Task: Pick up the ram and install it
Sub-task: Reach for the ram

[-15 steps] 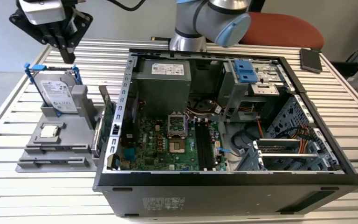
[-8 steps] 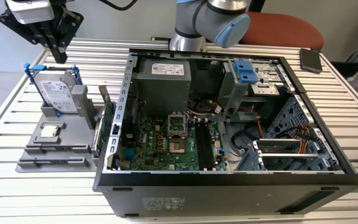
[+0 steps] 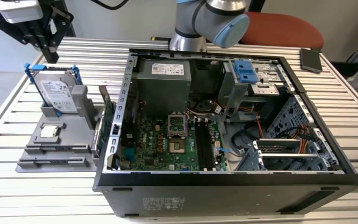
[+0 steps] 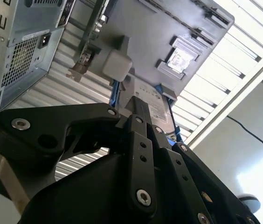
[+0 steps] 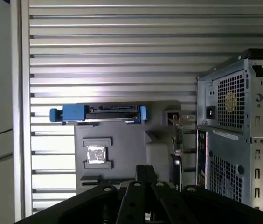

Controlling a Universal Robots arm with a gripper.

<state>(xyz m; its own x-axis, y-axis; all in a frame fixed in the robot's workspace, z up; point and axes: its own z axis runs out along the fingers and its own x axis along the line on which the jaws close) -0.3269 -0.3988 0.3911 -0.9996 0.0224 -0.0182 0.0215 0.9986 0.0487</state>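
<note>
The pincer (image 3: 51, 57) hangs over the slatted table (image 3: 30, 191), fingertips pressed together and pointing down with a slight tilt. I can see nothing between them in the exterior view or in either wrist view (image 4: 137, 106) (image 5: 145, 171).

Just below it stands a hard drive (image 3: 58, 95) in a blue bracket, upright in a grey tray (image 3: 33, 151). The two are near each other but apart. Further down the tray from the pincer, a small silver processor chip (image 3: 50, 132) lies flat in its own recess. In the first wrist view the drive's top edge (image 5: 96, 113) and the chip (image 5: 95, 155) lie in line on the tray (image 5: 122, 144).

A green expansion card (image 3: 107, 119) stands on edge beside the tray, on the side away from the pincer. It sits between the tray and the wall of the open computer case (image 3: 229, 179).

Inside the case, well apart from the pincer, lies the motherboard (image 3: 160, 140) with its long dark memory slots (image 3: 204, 142). I can see no ram in any of them.

The power supply (image 3: 163, 84) fills the case's far corner. The arm (image 3: 210, 21) rises behind the case and a phone (image 3: 311, 59) lies on the table beyond it.
</note>
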